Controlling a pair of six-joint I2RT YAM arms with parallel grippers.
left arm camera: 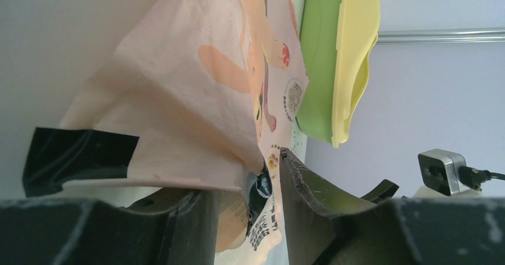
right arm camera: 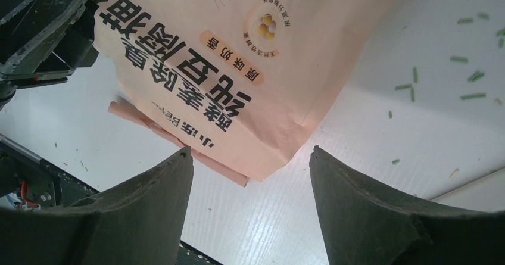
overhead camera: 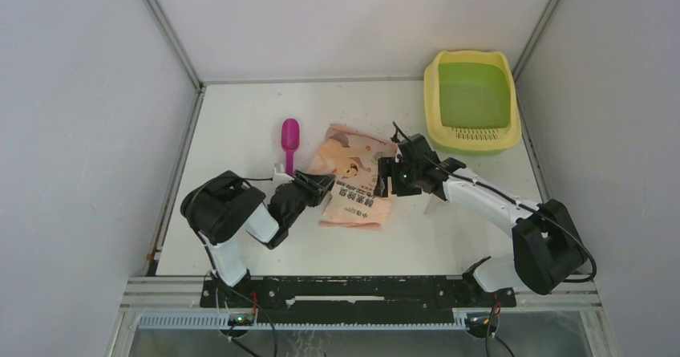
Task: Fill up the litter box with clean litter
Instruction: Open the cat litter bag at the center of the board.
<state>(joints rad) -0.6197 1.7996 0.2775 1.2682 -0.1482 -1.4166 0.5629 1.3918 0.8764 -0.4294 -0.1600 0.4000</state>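
The litter box, pale yellow with a bare green basin, stands at the table's far right; the left wrist view shows the litter box behind the bag. A peach-pink printed bag lies flat mid-table. My left gripper is at the bag's left edge, where the left gripper stands open with a fold of the bag between its fingers. My right gripper is at the bag's right side; the right gripper is open, the bag's corner just ahead. Loose green litter dots the table.
A magenta scoop lies left of the bag, bowl pointing away. A strip of black tape sits on the bag near my left finger. Enclosure walls and metal rails close the table on three sides.
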